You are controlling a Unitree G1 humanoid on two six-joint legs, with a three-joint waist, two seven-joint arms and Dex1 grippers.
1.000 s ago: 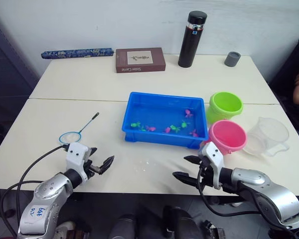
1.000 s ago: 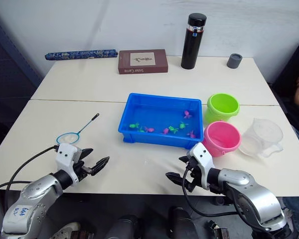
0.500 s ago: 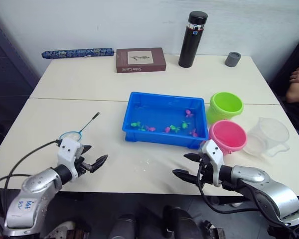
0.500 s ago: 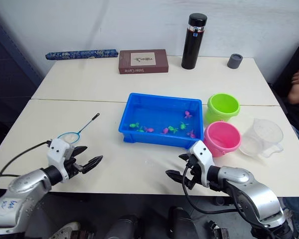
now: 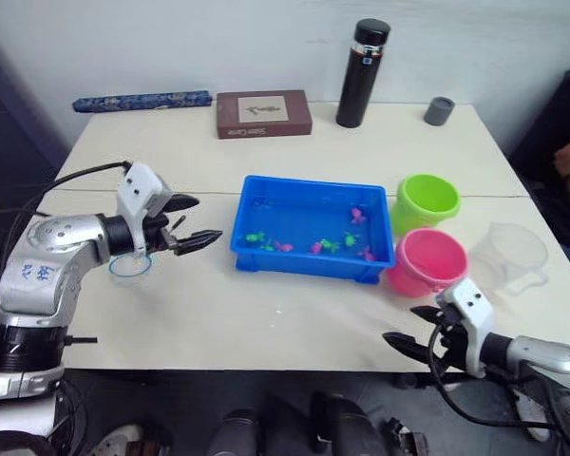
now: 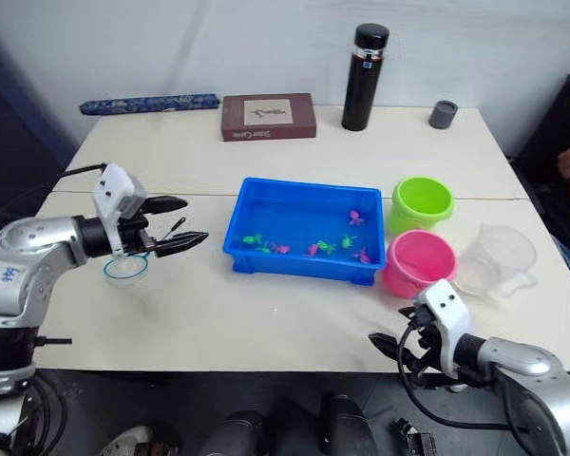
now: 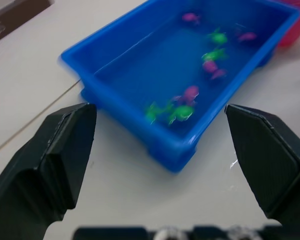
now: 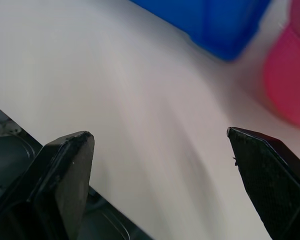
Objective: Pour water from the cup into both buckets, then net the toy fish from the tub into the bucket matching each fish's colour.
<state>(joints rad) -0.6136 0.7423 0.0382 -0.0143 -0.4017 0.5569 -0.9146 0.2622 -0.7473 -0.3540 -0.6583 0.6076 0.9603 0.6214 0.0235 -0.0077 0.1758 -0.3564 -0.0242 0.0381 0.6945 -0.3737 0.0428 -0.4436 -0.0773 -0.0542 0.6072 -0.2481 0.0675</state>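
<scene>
We see bare bench along the near edge, between the left tool and the right tool, both with fingers spread. The tub sits mid-bench, with the green bucket and pink bucket just beside its right end and the cup beyond. The net lies under the left tool.

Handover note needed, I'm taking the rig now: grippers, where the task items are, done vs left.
Left gripper: open, empty, above the net, beside the tub.
Right gripper: open, empty, at the near table edge.
Toy fish: all in the tub.
Green bucket, pink bucket, then the cup, stand by the tub's right end.
Done: cannot tell whether water was poured.
Left: netting and sorting every fish by colour.
</scene>
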